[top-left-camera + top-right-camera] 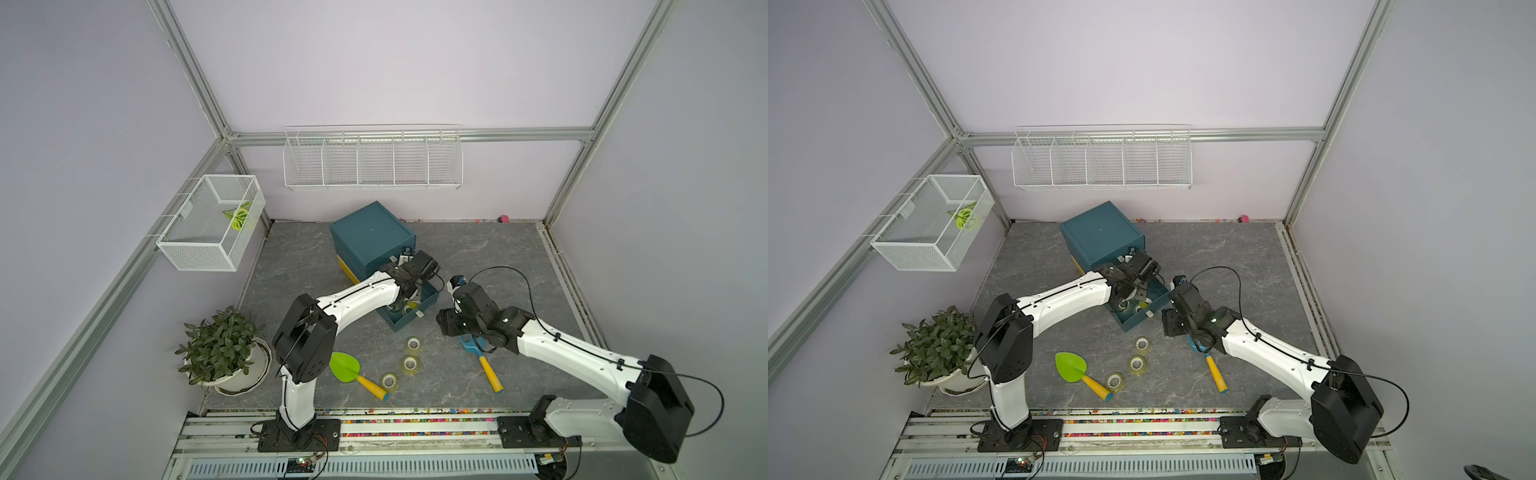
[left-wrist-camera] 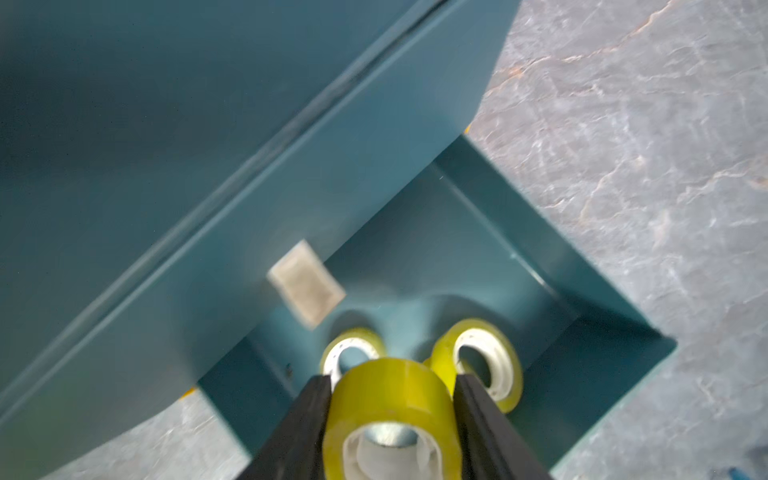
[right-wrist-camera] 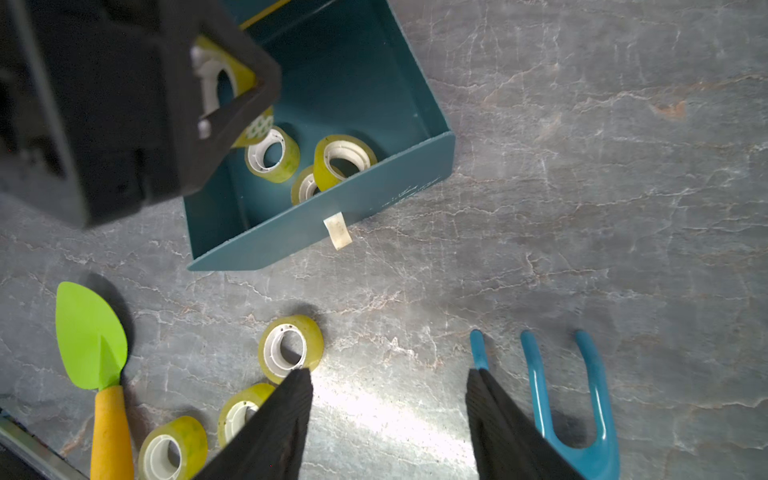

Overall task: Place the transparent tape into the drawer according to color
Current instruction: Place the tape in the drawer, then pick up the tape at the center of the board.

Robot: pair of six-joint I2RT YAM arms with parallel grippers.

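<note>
The teal drawer point(image 2: 540, 266) stands pulled out from its cabinet point(image 1: 372, 237). My left gripper point(image 2: 392, 378) hangs over the drawer, shut on a yellow-green transparent tape roll point(image 2: 390, 399) with a white core. Under it lie two yellow-green rolls point(image 2: 351, 353) point(image 2: 478, 357); the right wrist view shows three in the drawer point(image 3: 272, 156). Three more rolls lie on the table in front of the drawer point(image 1: 413, 344) point(image 1: 410, 364) point(image 1: 390, 381). My right gripper point(image 3: 388, 374) is open above bare table, between the nearest loose roll point(image 3: 291, 347) and the blue rake.
A green toy shovel point(image 1: 345, 365) lies left of the loose rolls and a blue toy rake point(image 3: 582, 395) to their right. A potted plant point(image 1: 220, 349) stands at the table's left edge. A wire basket point(image 1: 212, 220) and a wire rack point(image 1: 372, 160) hang on the walls.
</note>
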